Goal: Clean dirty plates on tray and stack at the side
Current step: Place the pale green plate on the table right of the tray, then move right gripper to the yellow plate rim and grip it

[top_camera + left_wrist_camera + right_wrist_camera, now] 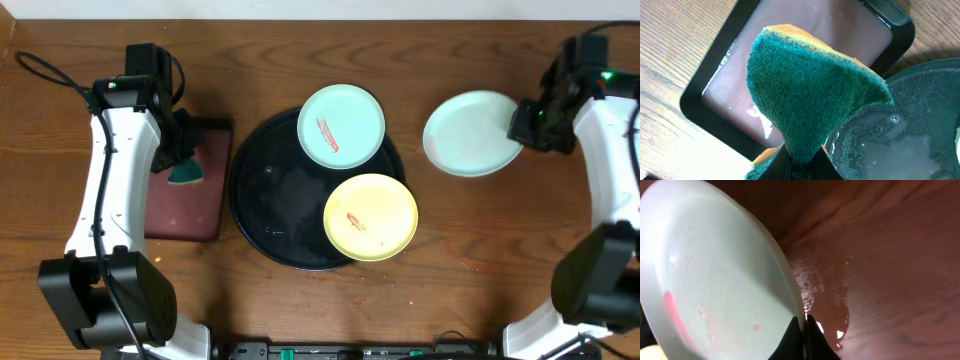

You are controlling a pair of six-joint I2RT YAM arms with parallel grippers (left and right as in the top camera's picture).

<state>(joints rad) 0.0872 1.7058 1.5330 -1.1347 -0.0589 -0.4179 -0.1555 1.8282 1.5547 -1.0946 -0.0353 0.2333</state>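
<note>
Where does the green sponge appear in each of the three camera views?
Overhead: the green sponge is at left, below the left gripper, over the rectangular tray.
Left wrist: it fills the centre, pinched at the bottom edge.
Right wrist: not in it.
Shared landmark: the rectangular tray, in overhead and left wrist; the wooden table shows in all three.

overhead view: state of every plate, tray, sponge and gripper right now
round black tray, wet, two plates on it
aqua plate, on the tray's rim, red smear
yellow plate, on the tray, red smear
second aqua plate, off the tray, tilted, faint pink traces
right gripper, jaws shut on that plate's rim
left gripper, jaws shut on the sponge
sponge, green side showing, pinched
rectangular tray, holds murky liquid
</note>
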